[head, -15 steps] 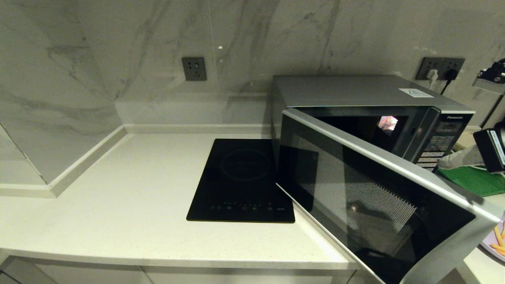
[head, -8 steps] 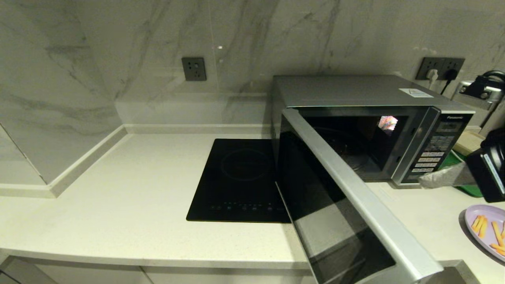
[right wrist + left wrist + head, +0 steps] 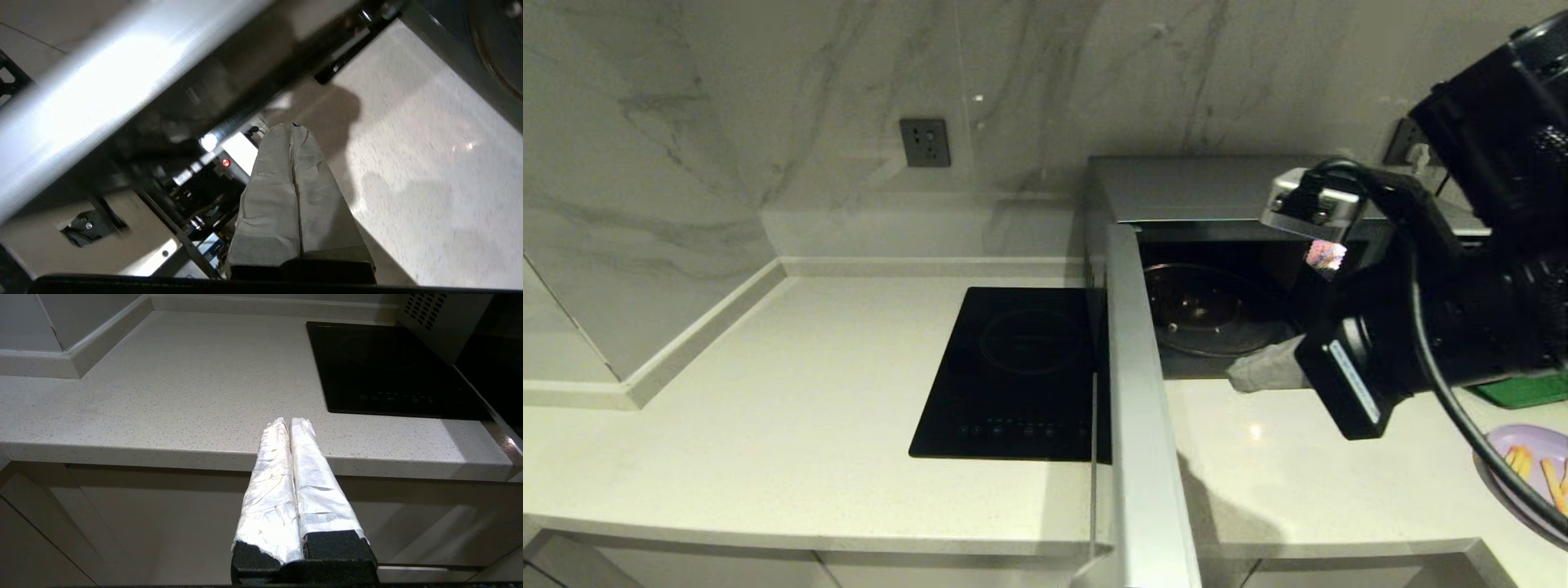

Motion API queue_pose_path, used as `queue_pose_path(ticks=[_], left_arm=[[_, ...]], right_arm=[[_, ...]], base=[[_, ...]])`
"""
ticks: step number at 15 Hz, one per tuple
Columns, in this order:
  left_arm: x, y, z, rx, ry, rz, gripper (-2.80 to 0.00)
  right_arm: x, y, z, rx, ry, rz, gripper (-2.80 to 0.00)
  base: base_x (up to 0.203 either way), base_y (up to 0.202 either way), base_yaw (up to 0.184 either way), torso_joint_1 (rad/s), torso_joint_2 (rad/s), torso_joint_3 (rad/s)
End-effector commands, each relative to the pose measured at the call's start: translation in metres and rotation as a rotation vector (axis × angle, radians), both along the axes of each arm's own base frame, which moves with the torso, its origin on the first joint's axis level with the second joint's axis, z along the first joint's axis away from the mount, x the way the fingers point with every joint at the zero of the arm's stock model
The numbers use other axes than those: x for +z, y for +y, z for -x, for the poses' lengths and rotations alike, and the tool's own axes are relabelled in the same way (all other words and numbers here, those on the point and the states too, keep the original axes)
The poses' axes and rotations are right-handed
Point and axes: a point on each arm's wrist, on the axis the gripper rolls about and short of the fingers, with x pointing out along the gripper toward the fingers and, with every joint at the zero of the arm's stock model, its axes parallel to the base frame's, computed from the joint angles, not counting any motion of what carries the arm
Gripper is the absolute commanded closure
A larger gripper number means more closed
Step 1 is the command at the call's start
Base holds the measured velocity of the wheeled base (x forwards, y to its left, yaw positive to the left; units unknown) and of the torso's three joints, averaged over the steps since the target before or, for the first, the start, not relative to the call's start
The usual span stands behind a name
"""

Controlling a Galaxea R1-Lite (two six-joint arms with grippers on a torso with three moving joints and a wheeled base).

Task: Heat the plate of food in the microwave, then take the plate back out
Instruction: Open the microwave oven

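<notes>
No legible writing. Microwave [image 3: 1176, 192] door [image 3: 1139, 408] swung wide; right gripper [image 3: 1241, 377] empty, jaws pressed together before the cavity. Plate of food [image 3: 1531, 474] right; cooktop [image 3: 1013, 376] left. Left gripper [image 3: 286, 422] closed, parked.

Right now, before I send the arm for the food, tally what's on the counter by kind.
Cooking appliances: 2, the microwave with its door swung open, and the cooktop
Plates of food: 1, the lilac plate of food
Green trays: 1, the green tray
Total: 4
</notes>
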Motion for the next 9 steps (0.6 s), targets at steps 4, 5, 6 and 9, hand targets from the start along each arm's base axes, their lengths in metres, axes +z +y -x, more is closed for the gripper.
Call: queue_pose_path(ticks=[4, 5, 6, 9], left_arm=[[0.0, 0.0, 0.0, 0.001, -0.001, 0.0, 0.0], [0.0, 0.0, 0.0, 0.001, -0.001, 0.0, 0.0], [0.0, 0.0, 0.0, 0.001, -0.001, 0.0, 0.0], [0.0, 0.0, 0.0, 0.001, -0.001, 0.0, 0.0]], right_arm=[[-0.011, 0.039, 0.001, 0.102, 0.026, 0.034, 0.0], [-0.011, 0.04, 0.0, 0.098, 0.022, 0.035, 0.0], [-0.012, 0.04, 0.0, 0.1, 0.024, 0.037, 0.0], [-0.013, 0.04, 0.001, 0.099, 0.028, 0.04, 0.0]], base=[[0.0, 0.0, 0.0, 0.0, 0.0, 0.0], [0.0, 0.0, 0.0, 0.0, 0.0, 0.0], [0.0, 0.0, 0.0, 0.0, 0.0, 0.0], [0.0, 0.0, 0.0, 0.0, 0.0, 0.0]])
